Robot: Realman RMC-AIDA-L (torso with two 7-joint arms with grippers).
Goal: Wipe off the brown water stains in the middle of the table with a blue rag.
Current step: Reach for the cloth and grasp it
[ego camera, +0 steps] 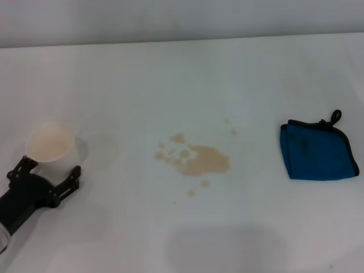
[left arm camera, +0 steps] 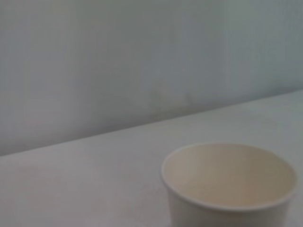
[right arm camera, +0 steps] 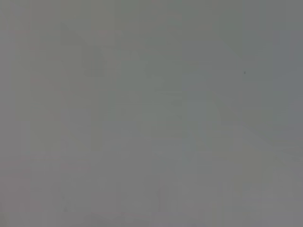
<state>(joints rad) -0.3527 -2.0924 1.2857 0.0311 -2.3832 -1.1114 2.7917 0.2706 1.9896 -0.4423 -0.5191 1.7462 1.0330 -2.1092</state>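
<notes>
The brown water stains (ego camera: pixel 199 160) lie in the middle of the white table (ego camera: pixel 170 85), a tan blotch with small droplets around it. The blue rag (ego camera: pixel 316 149) lies folded at the right, black edging and a loop at its far corner, apart from the stains. My left gripper (ego camera: pixel 46 169) is at the left, open, its fingers spread just in front of a cream paper cup (ego camera: pixel 51 142). The right gripper is out of view; its wrist view shows only plain grey.
The paper cup stands upright and looks empty in the left wrist view (left arm camera: pixel 229 187). The table's far edge (ego camera: pixel 182 41) runs along the back against a grey wall.
</notes>
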